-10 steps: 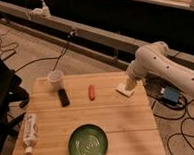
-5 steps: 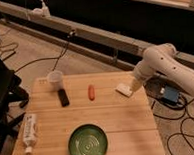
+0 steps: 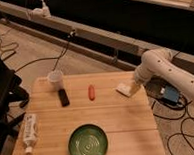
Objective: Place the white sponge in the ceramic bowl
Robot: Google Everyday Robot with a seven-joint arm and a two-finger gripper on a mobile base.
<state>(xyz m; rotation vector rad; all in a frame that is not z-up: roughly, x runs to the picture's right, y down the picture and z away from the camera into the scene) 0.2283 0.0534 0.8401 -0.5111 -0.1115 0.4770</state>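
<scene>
Dim, warm light falls from above. The wooden table (image 3: 118, 121) is the brightest area and the background is dark. The gripper (image 3: 135, 87) hangs at the table's right edge. The white sponge (image 3: 124, 89), just left of its fingers, shows pale. The ceramic bowl (image 3: 88, 143) has a soft sheen.

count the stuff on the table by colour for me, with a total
white: 3 (cup, tube, white sponge)
black: 1 (flat block)
orange-red: 1 (small oblong thing)
green: 1 (ceramic bowl)
total: 6
The tool is not counted; it is at the right edge of the table, beside the white sponge.
</scene>
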